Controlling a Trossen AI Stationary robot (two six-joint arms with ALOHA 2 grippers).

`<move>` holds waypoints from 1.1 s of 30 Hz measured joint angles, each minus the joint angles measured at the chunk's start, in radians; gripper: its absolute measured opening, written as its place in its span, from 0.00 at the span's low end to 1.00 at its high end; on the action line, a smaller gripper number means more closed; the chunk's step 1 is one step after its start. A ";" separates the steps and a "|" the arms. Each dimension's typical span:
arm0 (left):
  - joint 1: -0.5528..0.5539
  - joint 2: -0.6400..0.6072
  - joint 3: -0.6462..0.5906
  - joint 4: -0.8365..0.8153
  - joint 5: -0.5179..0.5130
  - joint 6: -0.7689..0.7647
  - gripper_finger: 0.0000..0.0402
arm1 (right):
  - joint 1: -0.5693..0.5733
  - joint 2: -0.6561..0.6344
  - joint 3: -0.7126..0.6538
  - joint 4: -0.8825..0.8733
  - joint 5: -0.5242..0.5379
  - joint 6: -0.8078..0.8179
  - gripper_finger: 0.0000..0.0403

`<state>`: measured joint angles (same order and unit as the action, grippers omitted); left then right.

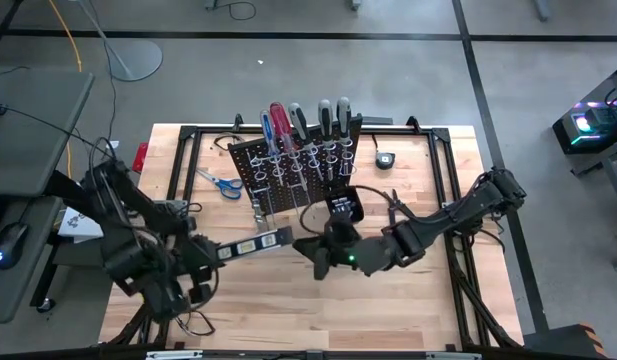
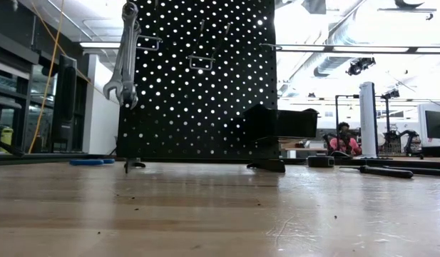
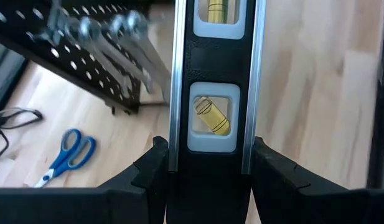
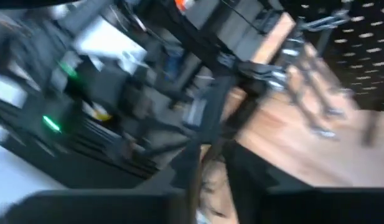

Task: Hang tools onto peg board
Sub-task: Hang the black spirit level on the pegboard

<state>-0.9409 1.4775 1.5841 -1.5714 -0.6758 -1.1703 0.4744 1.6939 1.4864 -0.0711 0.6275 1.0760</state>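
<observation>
My left gripper (image 1: 220,252) is shut on a small black spirit level (image 1: 256,243) with silver edges and yellow vials, in front of the black peg board (image 1: 293,160). Several screwdrivers (image 1: 303,120) stand in the board's silver rings, and silver wrenches (image 2: 125,57) hang from a hook at its left. Blue-handled scissors (image 1: 220,183) lie flat on the table left of the board. My right gripper (image 1: 318,250) is close to the level's free end; its wrist view is blurred, and a thin dark strip (image 4: 201,162) shows between its fingers. My left gripper pinches the level's two long silver edges (image 3: 174,158) between its two fingers (image 3: 153,171), near the end closest to the wrist. The fingers lie along the level, which sticks out forward toward the table's right. The level is lifted clear of the table.
My right arm's wrist camera is in front of the board's right part, with a black cable loop (image 1: 318,215) beside it. A small dark round thing (image 1: 385,158) lies right of the board. Clear safety glasses (image 3: 5,124) lie near the scissors. Bare wood lies along the near edge.
</observation>
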 joint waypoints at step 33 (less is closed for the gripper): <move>0.173 0.063 0.038 0.218 -0.199 -0.202 0.40 | -0.064 0.019 0.000 0.145 0.087 0.119 0.68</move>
<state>-0.7683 1.5406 1.6218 -1.3530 -0.8748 -1.3725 0.4104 1.7130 1.4860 0.0736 0.7148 1.1950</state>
